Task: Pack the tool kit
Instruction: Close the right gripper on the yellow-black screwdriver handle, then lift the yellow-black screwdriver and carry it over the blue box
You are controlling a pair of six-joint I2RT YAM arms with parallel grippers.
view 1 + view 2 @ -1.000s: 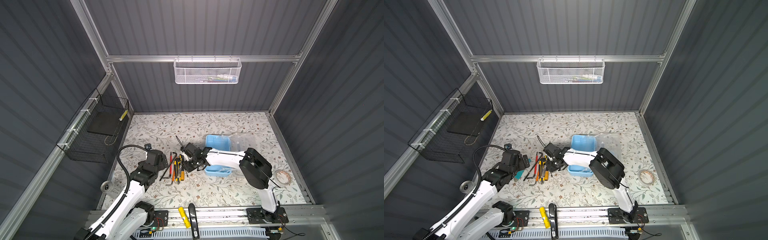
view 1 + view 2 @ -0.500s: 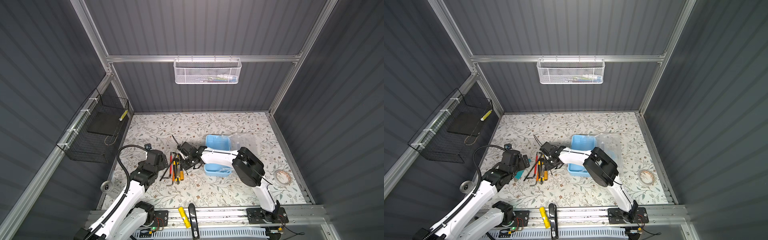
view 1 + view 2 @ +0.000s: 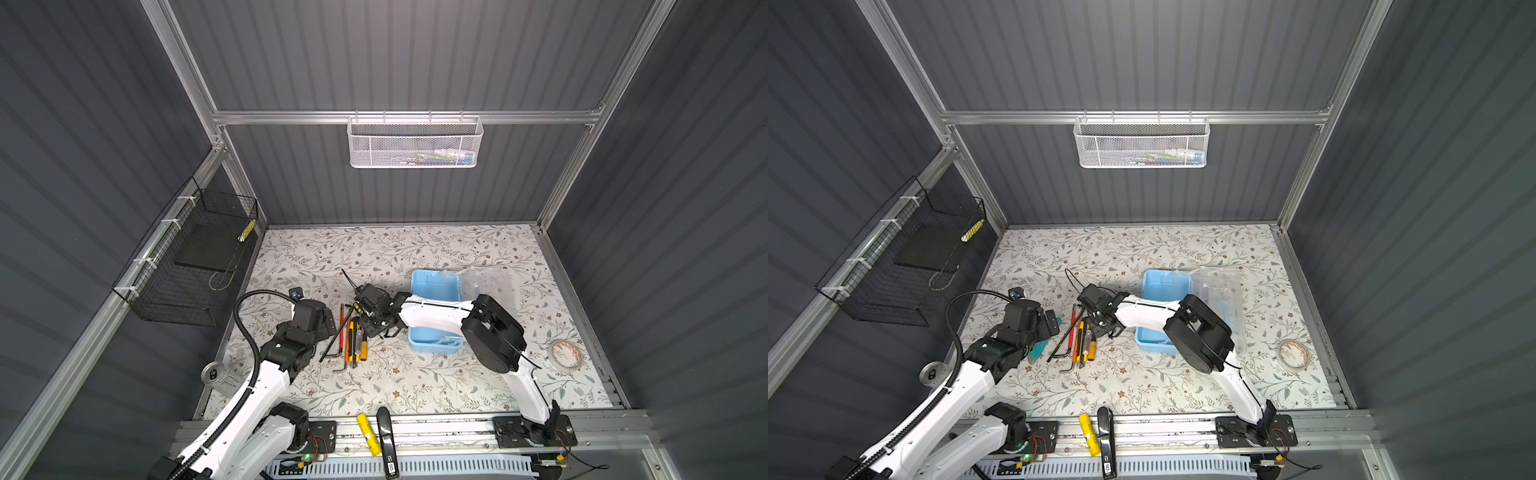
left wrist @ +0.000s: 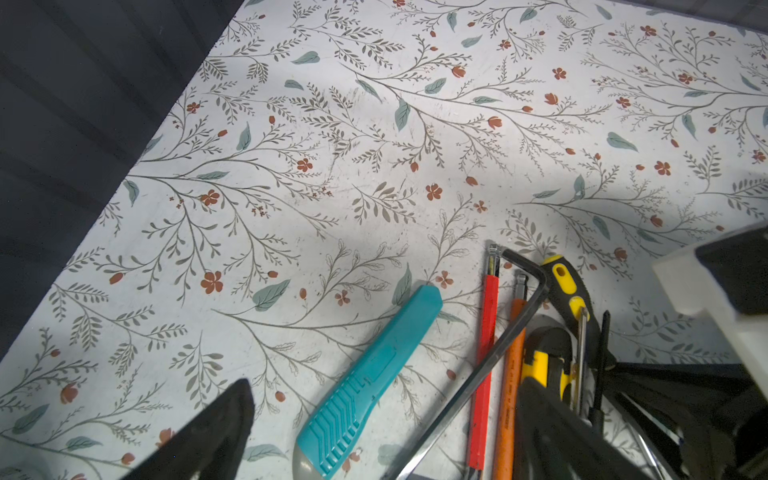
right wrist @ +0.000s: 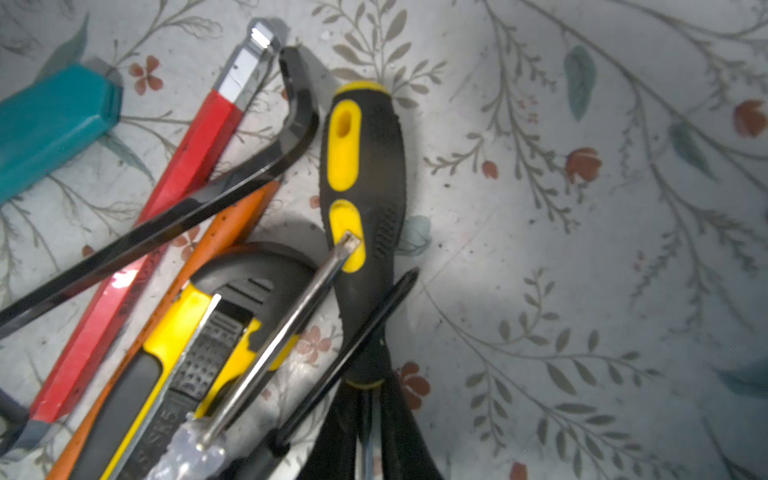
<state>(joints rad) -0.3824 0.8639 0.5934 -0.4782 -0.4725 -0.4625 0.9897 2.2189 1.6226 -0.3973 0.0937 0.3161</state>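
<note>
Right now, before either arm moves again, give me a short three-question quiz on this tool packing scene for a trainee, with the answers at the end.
1. True or false: the light-blue case has its clear lid swung open.
2. Fill in: the left gripper, over the teal cutter, has its jaws ___.
3. What is the right gripper closed on? A. the teal cutter B. the black-and-yellow screwdriver C. nothing at all

Key: 1 true; 2 open; 3 B.
</note>
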